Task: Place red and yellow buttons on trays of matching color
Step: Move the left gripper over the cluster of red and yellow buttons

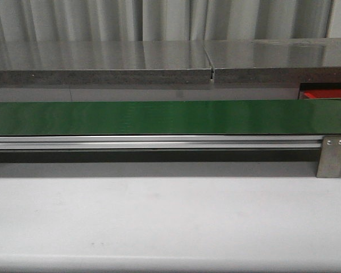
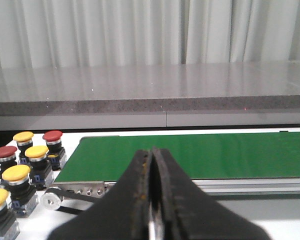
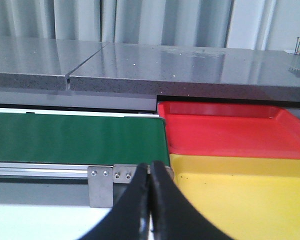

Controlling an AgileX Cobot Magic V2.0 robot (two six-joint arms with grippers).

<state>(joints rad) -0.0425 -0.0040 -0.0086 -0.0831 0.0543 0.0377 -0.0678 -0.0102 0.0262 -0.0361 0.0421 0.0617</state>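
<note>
Nearest the left wrist camera, the left gripper (image 2: 152,200) has its dark fingers pressed together with nothing between them. The right gripper (image 3: 150,200) in its own view is likewise closed and empty. Beyond the left gripper, a cluster of red and yellow buttons (image 2: 25,167) stands upright on the white table (image 1: 170,216), just beside one end of the green conveyor belt (image 1: 159,116). At the belt's other end, beyond the right gripper, the yellow tray (image 3: 240,195) lies nearer, touching the red tray (image 3: 230,130) behind it. A grey counter (image 1: 159,60) and pale curtains (image 2: 140,30) stand farthest back.
</note>
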